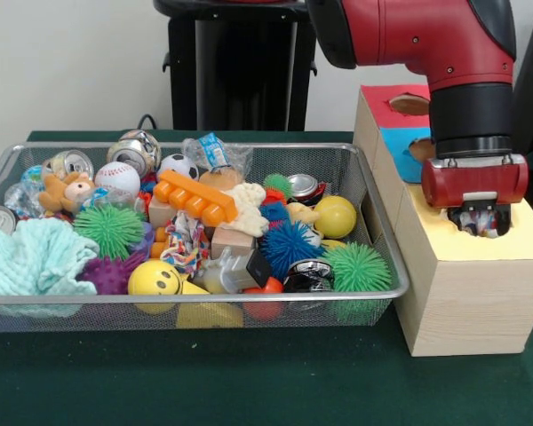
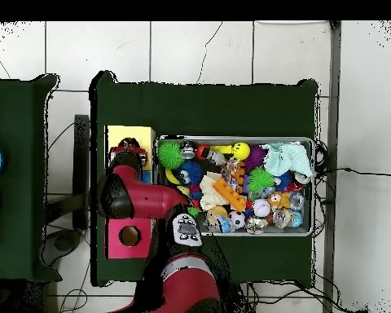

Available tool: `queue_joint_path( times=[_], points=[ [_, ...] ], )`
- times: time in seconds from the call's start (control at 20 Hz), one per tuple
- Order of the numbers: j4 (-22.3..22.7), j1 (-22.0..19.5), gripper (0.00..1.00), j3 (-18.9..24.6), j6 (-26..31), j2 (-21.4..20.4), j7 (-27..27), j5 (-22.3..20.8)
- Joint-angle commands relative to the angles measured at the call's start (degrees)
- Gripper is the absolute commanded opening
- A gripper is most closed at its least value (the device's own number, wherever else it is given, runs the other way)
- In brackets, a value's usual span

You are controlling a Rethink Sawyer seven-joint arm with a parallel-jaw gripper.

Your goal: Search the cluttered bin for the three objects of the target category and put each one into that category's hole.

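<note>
On the green bench (image 1: 249, 382), wire bin (image 1: 373, 266) crammed with toys: at 9 o'clock a teal cloth (image 1: 27, 257), at 6 a yellow smiley ball (image 1: 153, 278), at 5 a green spiky ball (image 1: 357, 268). Wooden box (image 1: 466, 302) at bin's 3 o'clock. Hand (image 1: 480, 220) low over yellow section's hole, something small and multicoloured between its fingers; grip state: cannot tell.

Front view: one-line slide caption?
Sawyer's hand sits over the yellow section of the wooden sorting box, beside a mesh bin crammed with toys.
</note>
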Motion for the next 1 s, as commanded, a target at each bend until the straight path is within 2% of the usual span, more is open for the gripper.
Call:
queue_joint_path(
  times=[0.05, 0.15, 0.3, 0.4, 0.5, 1.0],
  points=[
    [7.55, -2.64, 1.0, 6.61, 6.42, 5.41, 16.67, 2.48],
    [9.4, -2.3, 1.0, 6.28, 11.79, 0.74, 16.43, 4.8],
    [9.92, 0.71, 1.0, 2.33, 23.19, -6.81, 15.11, 9.15],
    [8.6, 2.97, 1.0, -0.96, 28.67, -9.41, 14.49, 10.74],
    [7.52, 3.54, 1.0, -2.24, 31.48, -10.38, 13.97, 11.25],
    [9.13, 1.87, 1.0, -0.12, 30.73, -10.87, 13.17, 11.94]
  ],
)
